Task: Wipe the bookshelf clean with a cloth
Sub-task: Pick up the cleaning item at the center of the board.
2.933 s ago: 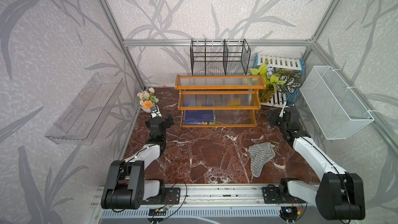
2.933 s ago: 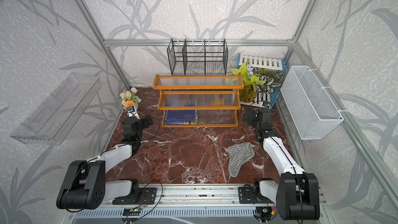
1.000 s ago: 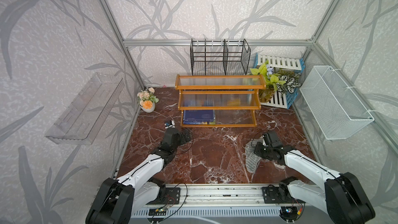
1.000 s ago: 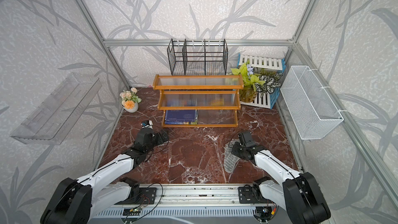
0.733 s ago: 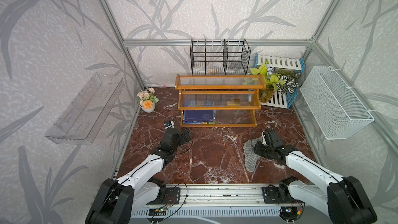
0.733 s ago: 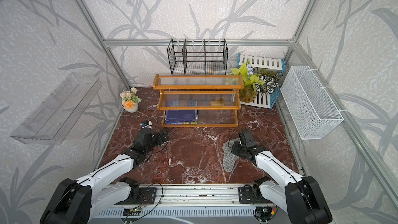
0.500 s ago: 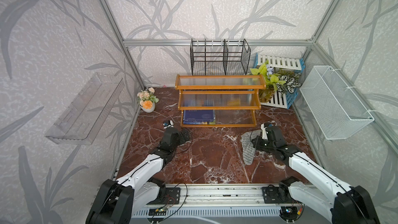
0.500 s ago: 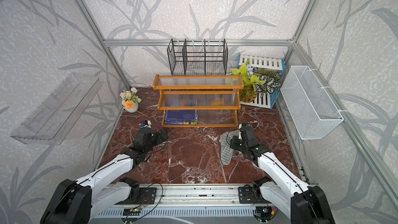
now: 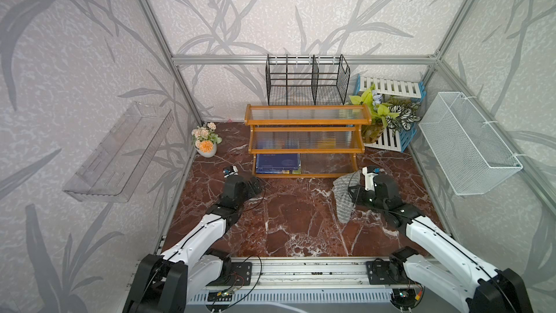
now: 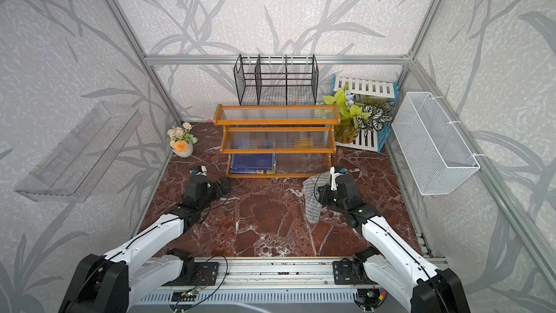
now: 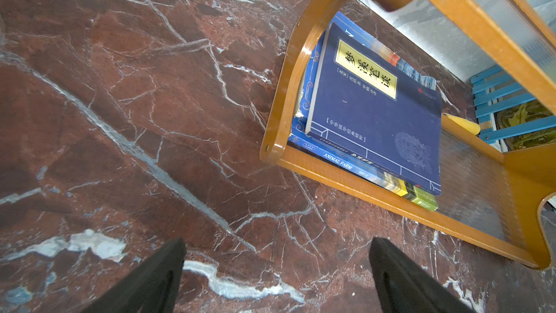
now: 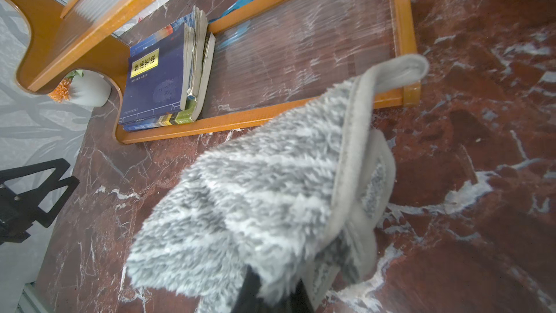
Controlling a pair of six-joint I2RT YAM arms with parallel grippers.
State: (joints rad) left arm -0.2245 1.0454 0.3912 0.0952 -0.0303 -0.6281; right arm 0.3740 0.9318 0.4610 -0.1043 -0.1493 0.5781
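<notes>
The white-and-black left arm (image 9: 207, 233) reaches forward, the left black tool (image 9: 255, 184) spread wide and empty, while the right arm (image 9: 436, 239) reaches forward, the right black tool (image 9: 352, 195) clamped on a soft grey striped cloth (image 9: 343, 206).

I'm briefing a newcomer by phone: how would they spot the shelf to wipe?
On the red marble table, look toward the back wall. The bookshelf stands before the black wire rack; only it has an orange wooden frame, clear ribbed boards and blue books.
</notes>
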